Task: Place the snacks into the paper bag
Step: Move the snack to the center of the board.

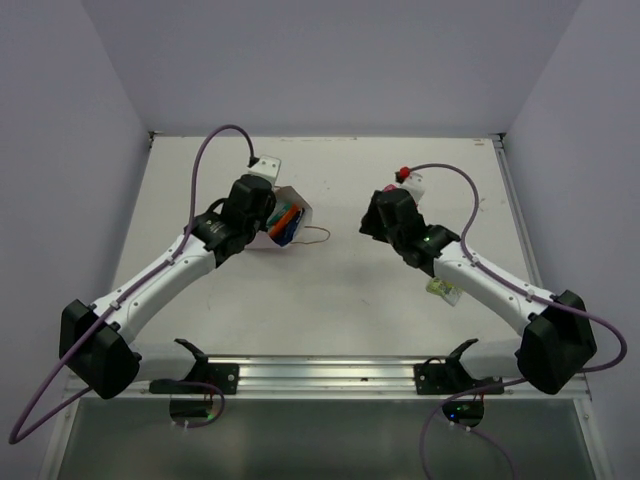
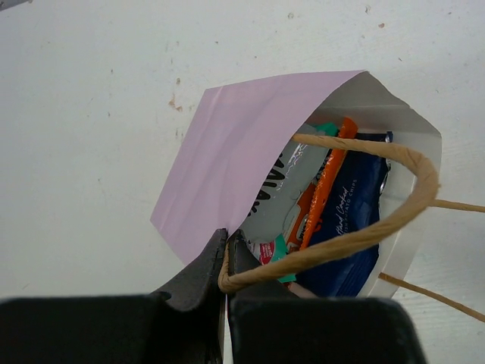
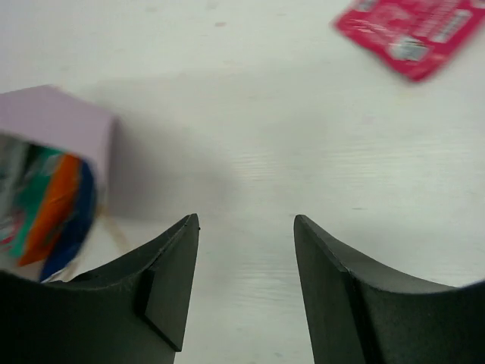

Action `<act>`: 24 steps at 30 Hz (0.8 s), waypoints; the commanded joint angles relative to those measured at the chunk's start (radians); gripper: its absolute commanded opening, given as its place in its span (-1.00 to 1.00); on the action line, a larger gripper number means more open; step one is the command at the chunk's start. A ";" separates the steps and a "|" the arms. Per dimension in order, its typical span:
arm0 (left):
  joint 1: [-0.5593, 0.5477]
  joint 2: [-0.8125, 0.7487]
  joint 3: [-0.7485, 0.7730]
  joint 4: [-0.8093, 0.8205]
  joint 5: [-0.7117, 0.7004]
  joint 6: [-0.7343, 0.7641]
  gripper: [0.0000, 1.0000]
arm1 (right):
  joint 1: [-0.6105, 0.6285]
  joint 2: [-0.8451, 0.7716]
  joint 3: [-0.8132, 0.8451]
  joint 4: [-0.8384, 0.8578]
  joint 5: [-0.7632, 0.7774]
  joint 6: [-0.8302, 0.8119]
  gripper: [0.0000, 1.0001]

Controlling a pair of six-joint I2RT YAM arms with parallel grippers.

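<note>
Left jaws pinching paper bag (image 2: 227,167) rim (at the handle (image 2: 364,236)), right jaws apart, empty, over table (image 3: 303,152)

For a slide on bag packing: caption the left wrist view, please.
Left gripper pinching the paper bag at its rim; silver packet, orange packet and blue packet inside.

My arms (image 1: 160,280) are white with black joints (image 1: 215,235) and bases (image 1: 552,350). Purple cables (image 1: 228,127) trail along them. My fingers (image 3: 170,280) are black wedges.
</note>
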 commanded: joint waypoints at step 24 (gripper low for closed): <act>0.013 -0.060 -0.091 0.097 -0.020 0.039 -1.00 | -0.506 -0.081 -0.460 -0.078 -0.211 0.018 0.10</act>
